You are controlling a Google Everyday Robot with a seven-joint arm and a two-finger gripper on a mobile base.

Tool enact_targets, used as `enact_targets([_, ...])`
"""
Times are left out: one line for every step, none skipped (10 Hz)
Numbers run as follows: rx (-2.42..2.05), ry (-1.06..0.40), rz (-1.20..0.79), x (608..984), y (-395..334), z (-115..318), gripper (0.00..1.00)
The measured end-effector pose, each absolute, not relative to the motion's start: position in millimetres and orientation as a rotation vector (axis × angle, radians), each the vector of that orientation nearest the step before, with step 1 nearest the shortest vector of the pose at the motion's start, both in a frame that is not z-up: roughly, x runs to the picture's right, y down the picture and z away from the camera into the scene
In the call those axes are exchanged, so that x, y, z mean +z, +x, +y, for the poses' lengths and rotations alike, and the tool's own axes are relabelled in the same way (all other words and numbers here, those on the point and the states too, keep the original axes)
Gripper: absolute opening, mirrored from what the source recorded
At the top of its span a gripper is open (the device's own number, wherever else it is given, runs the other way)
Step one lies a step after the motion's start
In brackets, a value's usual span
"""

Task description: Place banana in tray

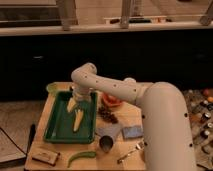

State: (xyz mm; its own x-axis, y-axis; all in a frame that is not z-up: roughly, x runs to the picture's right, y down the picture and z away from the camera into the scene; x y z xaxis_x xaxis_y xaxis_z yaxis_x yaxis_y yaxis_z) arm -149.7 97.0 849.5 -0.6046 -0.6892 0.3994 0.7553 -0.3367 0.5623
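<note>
End effector [72, 104] over tray [57, 124], desk's left side; can't tell its opening or hold. Banana [77, 121] inside tray, just below it. Confirm release, then retract straight up, no dragging.

You have one view. It looks from high behind the arm [150, 102], down and forward across the table [107, 159], fairly near, with the gripper [74, 102] over the far end of the tray [60, 122].

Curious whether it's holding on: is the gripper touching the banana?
Cannot tell whether it's holding on, or even touching. The camera view shows the gripper over the tray, close to the far end of the banana, but neither contact nor a gap shows plainly.
</note>
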Motion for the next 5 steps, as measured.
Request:
enact_targets([-2.029, -0.111, -0.910, 849.2, -149.0, 94.7, 0.80])
enact_targets([-2.034, -0.110, -0.904, 848.7, -148.3, 91.4, 0.80])
enact_targets([-2.038, -0.108, -0.900, 848.2, -148.3, 89.2, 0.80])
enact_targets([-2.041, -0.108, -0.899, 848.2, -148.2, 89.3, 0.80])
enact_targets([-2.042, -0.108, -0.899, 848.1, -148.9, 89.2, 0.80])
